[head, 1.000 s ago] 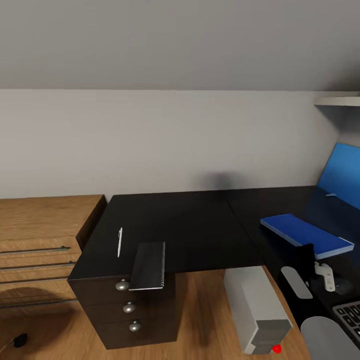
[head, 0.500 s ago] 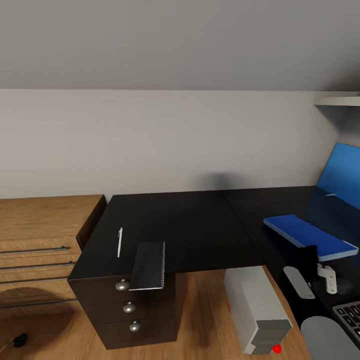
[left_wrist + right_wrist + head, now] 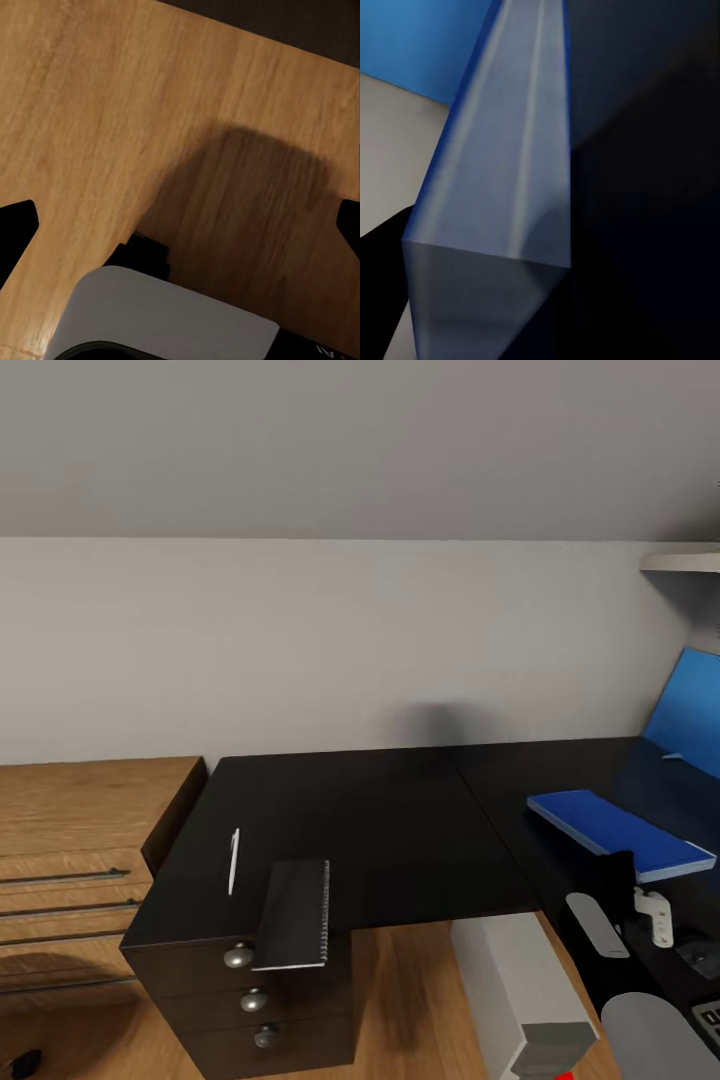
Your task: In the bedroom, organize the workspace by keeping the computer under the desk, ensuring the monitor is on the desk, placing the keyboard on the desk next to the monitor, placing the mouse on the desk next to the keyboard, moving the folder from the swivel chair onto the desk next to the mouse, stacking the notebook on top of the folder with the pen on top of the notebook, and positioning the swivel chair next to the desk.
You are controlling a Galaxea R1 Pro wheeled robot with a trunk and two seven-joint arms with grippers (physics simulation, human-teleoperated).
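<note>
Right gripper [image 3: 622, 880], low right of the head view, clamps the folder's [image 3: 617, 829] near edge, keeping it flat over the desk [image 3: 400, 830] for placing; left gripper's [image 3: 180, 225] tips sit wide apart

Right arm low at head view's right edge, black gripper [image 3: 622, 880] pointing forward, finger spread unclear. Left gripper [image 3: 180, 225] aimed downward, dark fingertips [image 3: 16, 225] spread wide apart.

Light wood floor [image 3: 112, 112] across most of the frame, grain running lengthwise. Dark soft shadow [image 3: 255, 195] right of centre. Grey rounded robot part [image 3: 150, 319] at the bottom edge. Black fingers [image 3: 15, 225] at the left and right edges, set wide apart.
</note>
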